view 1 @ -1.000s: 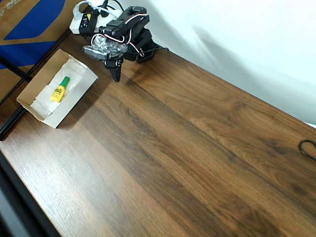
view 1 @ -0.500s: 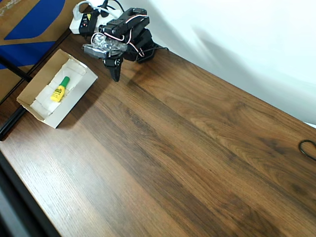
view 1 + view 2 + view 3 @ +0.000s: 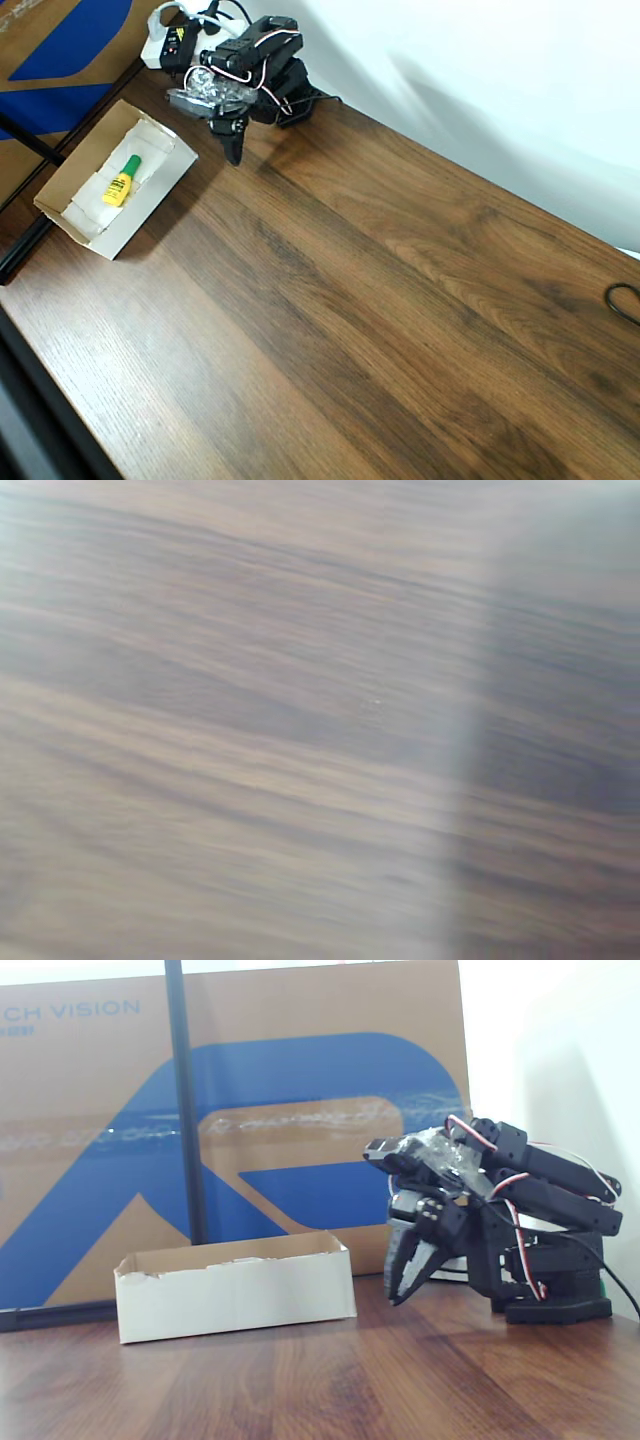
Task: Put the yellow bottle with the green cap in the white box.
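The yellow bottle with the green cap [image 3: 120, 182] lies inside the white box [image 3: 122, 238] at the table's left edge in the overhead view, on the white paper lining, cap toward the back. From the side in the fixed view the white box [image 3: 235, 1295] hides the bottle behind its wall. My gripper [image 3: 236, 152] hangs tip-down just right of the box, folded close to the arm's base, shut with nothing in it. The fixed view shows the gripper [image 3: 401, 1288] a short gap from the box's right end, its tip just above the table. The wrist view is a blur of wood grain.
A large brown-and-blue carton [image 3: 300, 1110] stands behind the box, with a black pole [image 3: 185, 1100] in front of it. A white power strip [image 3: 160, 45] and cables lie by the arm's base. A black cable loop [image 3: 625, 300] sits at the right edge. Brown tabletop [image 3: 350, 320] stretches to the right.
My gripper has not moved. The bottle and the box have not moved.
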{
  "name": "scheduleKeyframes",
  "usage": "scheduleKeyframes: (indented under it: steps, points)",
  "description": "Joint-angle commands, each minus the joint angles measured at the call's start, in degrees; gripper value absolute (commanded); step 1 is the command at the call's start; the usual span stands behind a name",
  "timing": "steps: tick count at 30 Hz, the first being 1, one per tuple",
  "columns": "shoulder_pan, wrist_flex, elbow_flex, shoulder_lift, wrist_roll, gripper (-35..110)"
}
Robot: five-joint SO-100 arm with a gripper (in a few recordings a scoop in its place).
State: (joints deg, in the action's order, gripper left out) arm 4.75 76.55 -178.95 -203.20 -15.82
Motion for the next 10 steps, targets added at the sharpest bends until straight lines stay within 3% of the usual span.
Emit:
scheduleKeyframes:
  steps: [1,10]
  points:
    - [-0.3,7.2,1.0,-1.2,3.2,0]
    - [-0.2,7.3,1.0,-1.1,4.3,0]
